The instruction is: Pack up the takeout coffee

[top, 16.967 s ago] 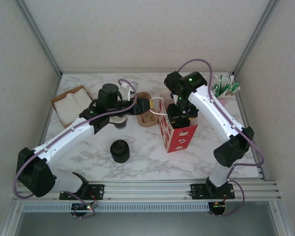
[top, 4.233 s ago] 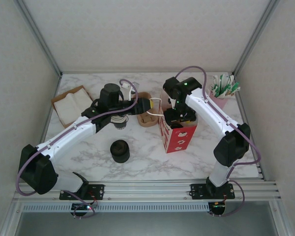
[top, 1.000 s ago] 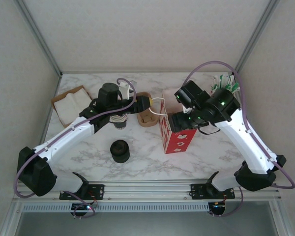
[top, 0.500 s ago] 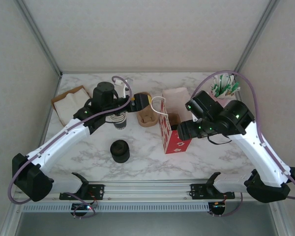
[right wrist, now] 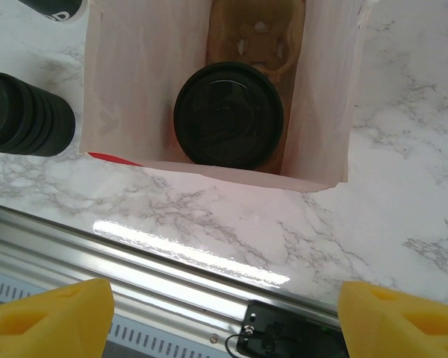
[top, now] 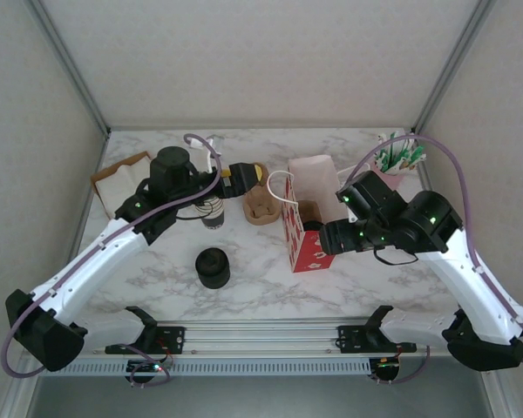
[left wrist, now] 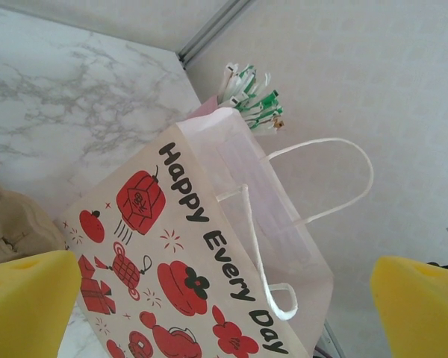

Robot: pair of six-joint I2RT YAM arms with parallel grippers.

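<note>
The takeout coffee [right wrist: 228, 114] stands inside the red-and-white bag [right wrist: 325, 112], its round black lid facing up, with brown cardboard [right wrist: 257, 30] behind it in the bag. From above, the bag [top: 314, 248] stands upright mid-table, mouth open. My right gripper [right wrist: 224, 313] hovers open and empty over the table, just in front of the bag, at the bag's right side [top: 329, 239] in the top view. My left gripper [top: 260, 174] hangs open and empty, left of the bag's white handles [left wrist: 313, 186]. The printed bag face [left wrist: 179, 276] lies between its yellow pads [left wrist: 26, 298].
A squat black lid stack [top: 213, 267] sits left of the bag, a cup stack [top: 212, 212] behind it under the left arm. A brown cup carrier [top: 263, 207], a white napkin pile [top: 122, 185] and a pink cup of sachets [top: 397, 157] stand further back. The metal rail [right wrist: 172, 283] borders the front.
My left gripper has opened, let go of the bag handle and drawn back to the left. My right arm has pulled away from the bag toward the front right.
</note>
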